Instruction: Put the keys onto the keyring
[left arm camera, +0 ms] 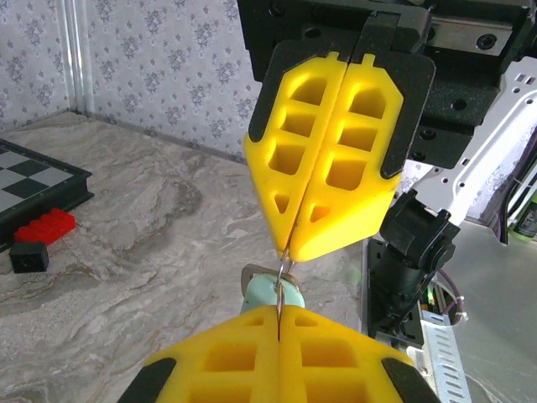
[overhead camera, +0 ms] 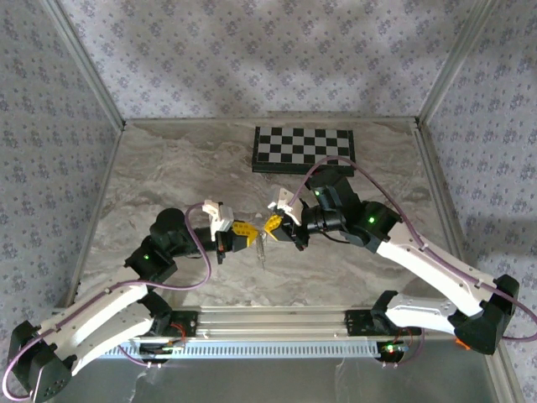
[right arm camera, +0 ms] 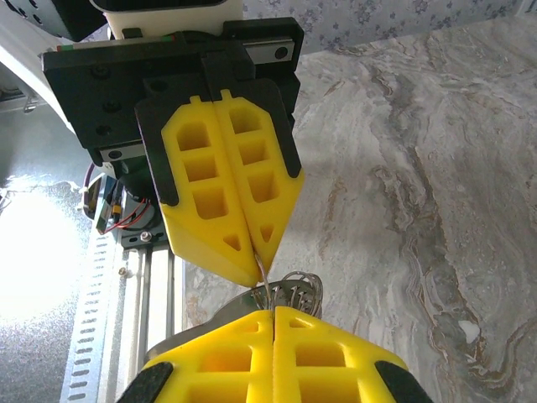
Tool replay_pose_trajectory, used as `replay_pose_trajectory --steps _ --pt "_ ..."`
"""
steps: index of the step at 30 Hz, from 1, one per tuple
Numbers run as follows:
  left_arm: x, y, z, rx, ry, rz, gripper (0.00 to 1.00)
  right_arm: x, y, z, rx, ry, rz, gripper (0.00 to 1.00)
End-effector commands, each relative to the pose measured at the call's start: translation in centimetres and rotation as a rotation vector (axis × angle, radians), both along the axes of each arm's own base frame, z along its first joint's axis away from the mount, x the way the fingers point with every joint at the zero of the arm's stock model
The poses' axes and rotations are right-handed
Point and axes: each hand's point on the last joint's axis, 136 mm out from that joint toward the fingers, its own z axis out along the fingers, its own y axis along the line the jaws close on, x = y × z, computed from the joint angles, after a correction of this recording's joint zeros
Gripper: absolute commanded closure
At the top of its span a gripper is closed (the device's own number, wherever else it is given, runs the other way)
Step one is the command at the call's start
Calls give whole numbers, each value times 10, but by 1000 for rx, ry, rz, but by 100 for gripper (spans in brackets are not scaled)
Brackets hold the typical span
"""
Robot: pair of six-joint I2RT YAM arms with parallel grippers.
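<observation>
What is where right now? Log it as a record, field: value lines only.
left gripper: shut, tip to tip with the right gripper
right gripper: shut, thin metal pinched at its tips
key: mint-green head showing between the two sets of tips
keyring: silvery loops by the right gripper's tips; whether the key is threaded on cannot be told
checkerboard: flat at the table's far edge
red block, black block: on the table beside the checkerboard
</observation>
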Motion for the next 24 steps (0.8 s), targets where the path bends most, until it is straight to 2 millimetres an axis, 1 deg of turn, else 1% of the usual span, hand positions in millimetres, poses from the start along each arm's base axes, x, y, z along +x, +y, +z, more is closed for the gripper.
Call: replay_pose_trajectory --steps 1,24 --pt "-4 -1 26 -46 -71 -13 100 -3 0 12 14 0 7 100" --pt "-5 -1 27 -46 -73 -18 100 2 4 7 -2 1 -2 100"
